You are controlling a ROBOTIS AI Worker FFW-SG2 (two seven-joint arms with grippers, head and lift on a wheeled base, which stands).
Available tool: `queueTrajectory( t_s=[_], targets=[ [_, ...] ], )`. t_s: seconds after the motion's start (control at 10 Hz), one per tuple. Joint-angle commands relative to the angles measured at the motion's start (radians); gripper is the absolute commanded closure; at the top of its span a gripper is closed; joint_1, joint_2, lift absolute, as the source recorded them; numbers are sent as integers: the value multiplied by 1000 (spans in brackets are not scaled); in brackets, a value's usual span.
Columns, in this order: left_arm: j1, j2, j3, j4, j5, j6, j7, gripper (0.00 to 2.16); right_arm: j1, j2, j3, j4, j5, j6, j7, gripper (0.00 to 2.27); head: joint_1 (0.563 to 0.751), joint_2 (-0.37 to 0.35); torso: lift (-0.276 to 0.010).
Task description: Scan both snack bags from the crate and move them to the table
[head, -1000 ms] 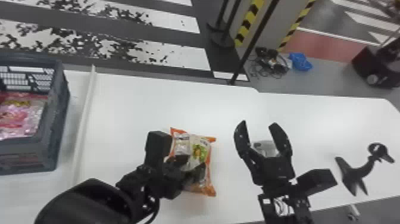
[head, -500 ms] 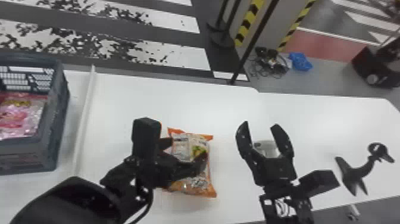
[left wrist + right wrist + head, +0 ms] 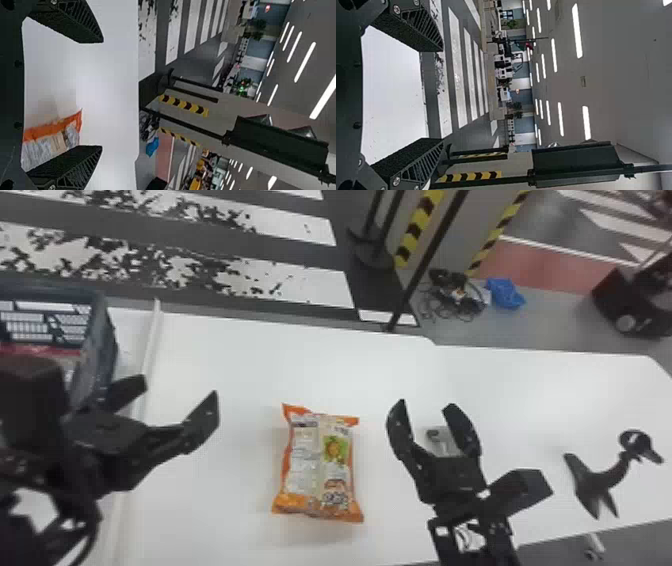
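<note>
Leftward from the orange-ended snack bag (image 3: 320, 465), the left gripper (image 3: 180, 385) has swung toward the dark plastic crate (image 3: 102, 322), its fingers spread and empty. Flat on the white table (image 3: 225, 355), nearer the near edge, the bag lies between it and the right gripper (image 3: 426, 404), also open and empty.

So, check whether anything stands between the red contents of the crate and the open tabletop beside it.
Yes: the crate wall comes first, then the long white strip, before the tabletop. In the head view, the open left gripper also overlaps that stretch.
</note>
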Motion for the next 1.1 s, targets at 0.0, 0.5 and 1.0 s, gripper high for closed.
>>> queueTrajectory(
  t_s=[0.0, 0.5, 1.0],
  targets=[
    [91, 38, 141, -98, 37, -29, 2, 36, -8, 0, 3, 18, 0, 31, 7, 130, 695, -332, -87],
    [150, 33, 397, -30, 120, -121, 13, 36, -15, 20, 42, 19, 8, 101, 30, 2138, 695, -94, -87],
    [161, 29, 432, -30, 143, -140, 4, 36, -35, 72, 170, 65, 41, 129, -7, 2243, 695, 91, -87]
  ],
)
